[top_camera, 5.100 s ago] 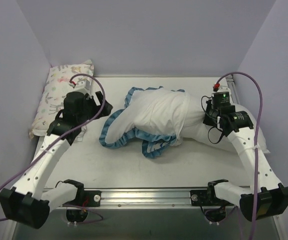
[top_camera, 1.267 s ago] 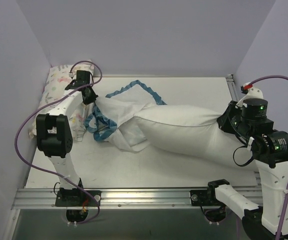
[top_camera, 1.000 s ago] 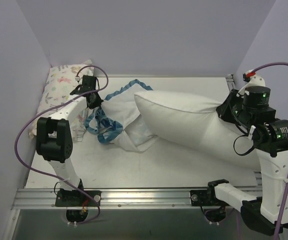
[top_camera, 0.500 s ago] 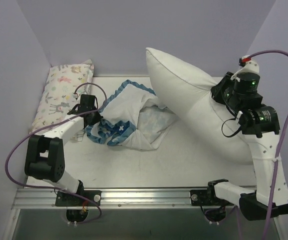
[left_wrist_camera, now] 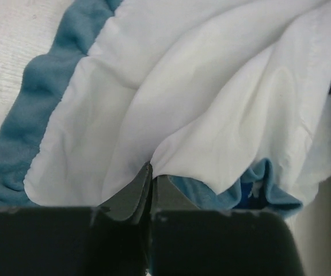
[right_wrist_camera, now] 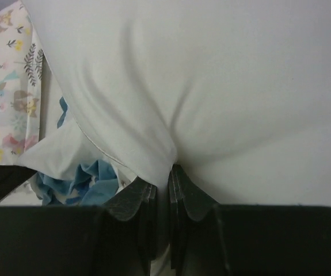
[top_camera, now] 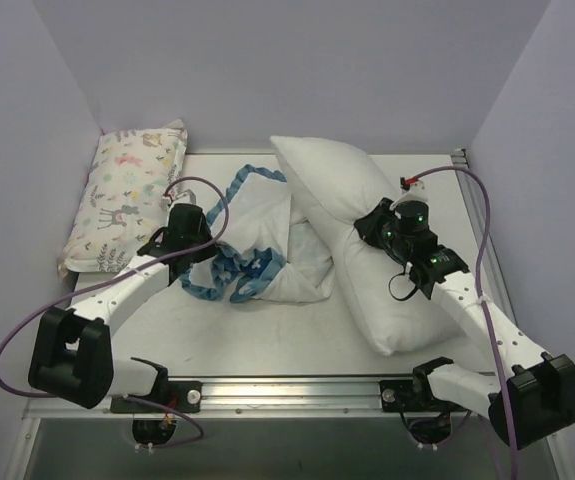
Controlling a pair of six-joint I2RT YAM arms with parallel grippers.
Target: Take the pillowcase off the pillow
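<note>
**Pillow [top_camera: 382, 300] and pillowcase [top_camera: 267, 215] side by side, each pinched**

Left gripper [left_wrist_camera: 151, 172] clamped tight on a fold of the pillowcase, white reverse up, blue ruffled trim bunched around it. Pillowcase crumpled in the middle of the table [top_camera: 267, 335], left of the pillow and touching it. Right gripper [right_wrist_camera: 170, 172] squeezed closed on a pinch of the pillow's plain white cover. Pillow lying diagonally on the right half. Animal-print pillow [top_camera: 127, 195] at far left, apart.

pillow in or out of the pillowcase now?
Out. The white pillow lies bare on the right, held by the right gripper; the pillowcase is a limp, crumpled heap beside it, pinched by the left gripper.
</note>
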